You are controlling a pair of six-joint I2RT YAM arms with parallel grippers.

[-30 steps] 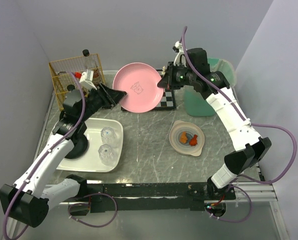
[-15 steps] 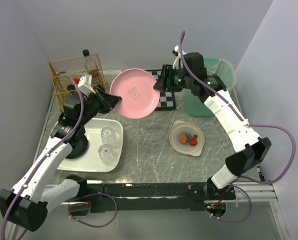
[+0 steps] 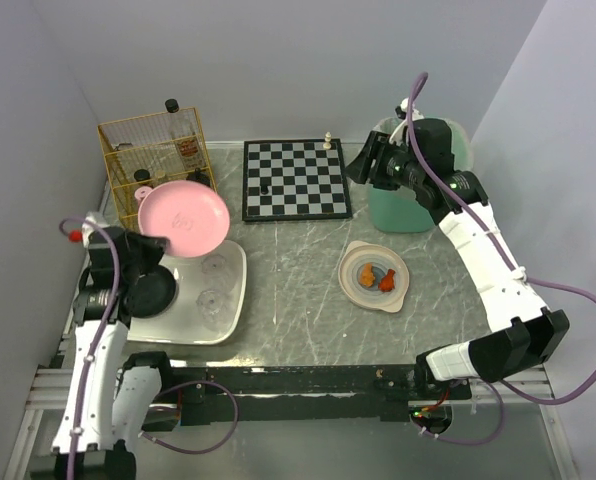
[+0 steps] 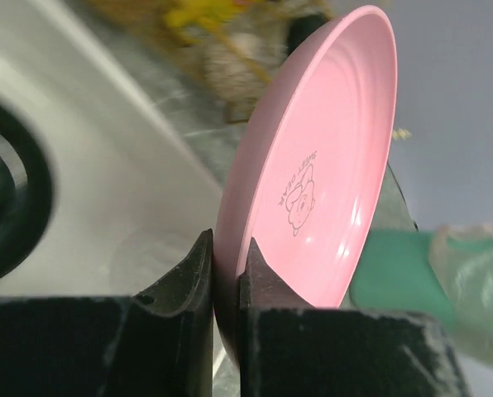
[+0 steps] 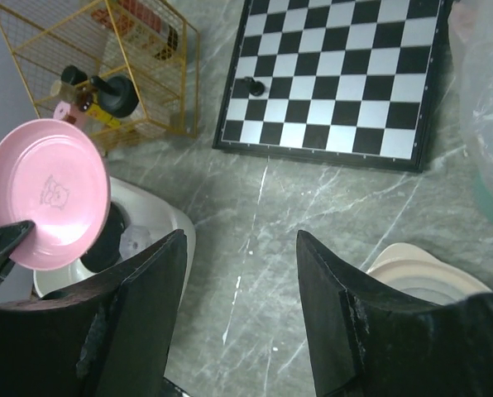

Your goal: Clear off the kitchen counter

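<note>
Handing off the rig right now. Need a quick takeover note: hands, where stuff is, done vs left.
Left hand: shut on the pink plate at its rim, over the far end of the white tub.
Right hand: open, empty, raised beside the green bin.
Done: black bowl and glasses are in the tub.
Left: plate into tub; beige bowl and chessboard sit on the counter.

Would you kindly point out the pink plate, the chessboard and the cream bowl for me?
pink plate (image 3: 183, 220), top external view, centre of its face.
chessboard (image 3: 296, 185), top external view, bare middle squares.
cream bowl (image 3: 345, 272), top external view, its left rim.
</note>
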